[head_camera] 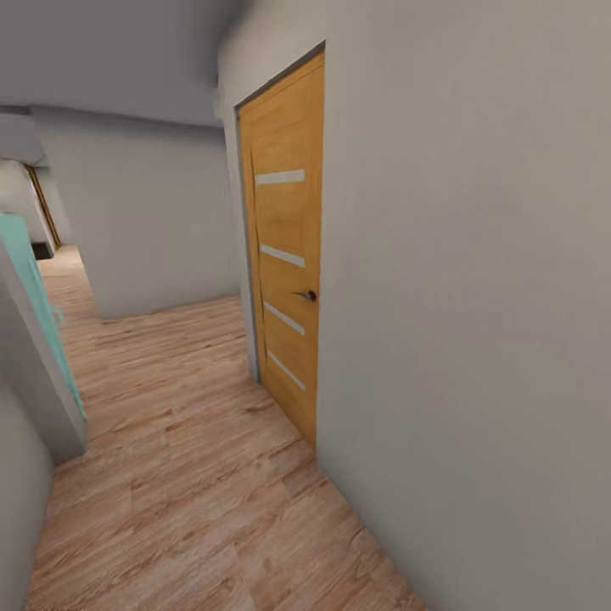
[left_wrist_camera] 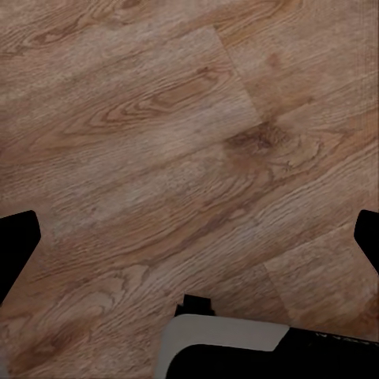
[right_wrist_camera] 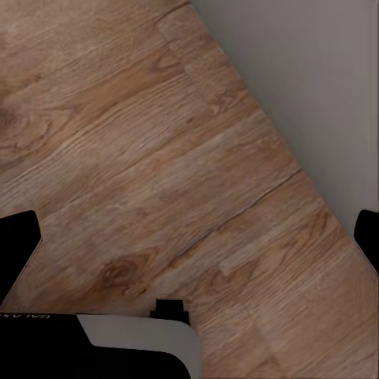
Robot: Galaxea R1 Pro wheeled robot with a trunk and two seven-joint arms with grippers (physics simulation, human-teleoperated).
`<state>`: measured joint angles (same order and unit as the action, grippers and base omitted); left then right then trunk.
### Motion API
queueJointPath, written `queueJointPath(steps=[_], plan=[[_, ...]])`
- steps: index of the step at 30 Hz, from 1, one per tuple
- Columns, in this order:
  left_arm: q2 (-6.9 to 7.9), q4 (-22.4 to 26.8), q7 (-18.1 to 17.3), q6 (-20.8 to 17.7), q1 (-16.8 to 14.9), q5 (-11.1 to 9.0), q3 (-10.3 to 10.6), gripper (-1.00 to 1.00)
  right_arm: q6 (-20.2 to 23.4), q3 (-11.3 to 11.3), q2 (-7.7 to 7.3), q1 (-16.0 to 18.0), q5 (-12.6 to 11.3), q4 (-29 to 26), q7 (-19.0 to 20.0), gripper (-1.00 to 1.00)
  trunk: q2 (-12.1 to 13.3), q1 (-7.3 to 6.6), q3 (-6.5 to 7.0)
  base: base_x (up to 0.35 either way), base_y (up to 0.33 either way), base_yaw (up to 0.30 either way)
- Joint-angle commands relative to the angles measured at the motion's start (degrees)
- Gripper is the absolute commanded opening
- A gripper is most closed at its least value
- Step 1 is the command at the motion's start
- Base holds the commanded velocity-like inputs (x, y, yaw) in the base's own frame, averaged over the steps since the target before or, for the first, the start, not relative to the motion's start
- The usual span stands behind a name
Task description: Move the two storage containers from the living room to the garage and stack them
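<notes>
Along a hallway of wood plank flooring (head_camera: 195, 475), both grippers are being carried wide open and empty.

Dark fingertips of the left gripper (left_wrist_camera: 189, 241) are being shown at opposite frame edges of its wrist view, with only planks between them; the right gripper (right_wrist_camera: 189, 237) is being held likewise, over planks beside a pale grey wall (right_wrist_camera: 316, 95). At centre of the head view, a closed orange wooden door (head_camera: 287, 255) with a dark handle (head_camera: 307, 295) is being passed; grey wall (head_camera: 475, 339) is crowding the right half. A teal panel (head_camera: 38, 305) is being seen at the left edge. Open floor is being offered toward the upper left. No storage container is being seen.
</notes>
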<state>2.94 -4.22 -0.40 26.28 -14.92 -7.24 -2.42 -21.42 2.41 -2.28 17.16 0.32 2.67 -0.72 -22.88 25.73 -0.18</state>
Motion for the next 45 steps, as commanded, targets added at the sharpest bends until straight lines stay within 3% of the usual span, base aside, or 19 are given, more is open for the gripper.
queueJointPath(steps=[1, 45], plan=[[-0.05, -0.3, 0.0, 0.4, -0.1, -0.1, -0.2, 1.0, -0.4, 0.2, -0.01, 0.1, 0.0, 0.2, -0.1, 1.0, 0.0, 0.05, -0.02, 0.325, 0.0, 0.299], [-0.53, 0.1, -0.4, 1.0, -0.1, 0.1, -0.1, 1.0, -0.4, 0.3, -0.01, 0.1, 0.0, 0.2, -0.1, 1.0, 0.0, 0.05, -0.02, 0.325, 0.0, 0.299]])
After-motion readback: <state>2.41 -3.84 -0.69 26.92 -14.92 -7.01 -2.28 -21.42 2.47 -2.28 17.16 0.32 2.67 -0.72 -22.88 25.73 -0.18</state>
